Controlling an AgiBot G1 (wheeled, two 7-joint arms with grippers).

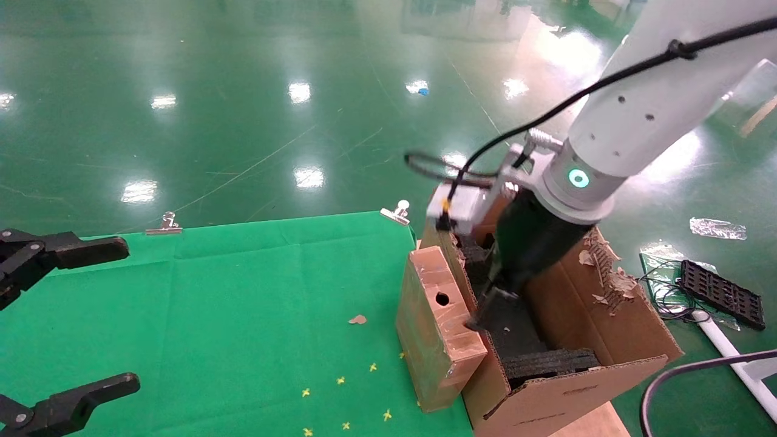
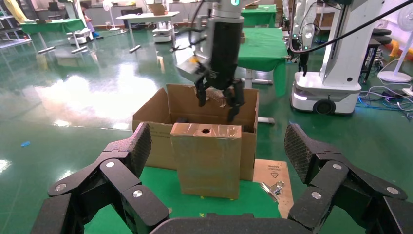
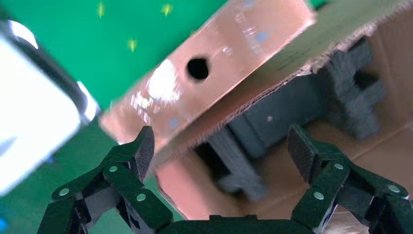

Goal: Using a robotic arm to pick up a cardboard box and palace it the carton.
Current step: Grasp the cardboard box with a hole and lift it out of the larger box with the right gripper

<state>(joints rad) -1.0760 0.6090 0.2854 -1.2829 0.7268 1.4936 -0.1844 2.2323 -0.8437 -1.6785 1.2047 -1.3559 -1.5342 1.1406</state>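
Green cloth (image 1: 230,291) covers the table, pinned at its far edge by two metal clips (image 1: 164,224), with small yellow marks and a cardboard scrap (image 1: 357,319) near the right side. Beyond lies a glossy green floor; to the right of the carton a black grid (image 1: 721,294) and clear wrapping lie on it. The carton (image 1: 607,328) stands at the table's right edge, flaps up, one flap torn ragged, black foam (image 1: 546,363) lining its inside. The box (image 1: 434,328) stands on end on the cloth, leaning against the carton's left wall, its holed face turned up toward the arm; it is outside the carton. The right gripper (image 1: 485,309) reaches down over that wall, fingers spread and holding nothing; in the wrist view one finger sits over the box, the other over the carton's interior, so the wall stands between them. The left gripper (image 1: 42,328) hangs spread wide and empty at the cloth's left edge, well apart from the box
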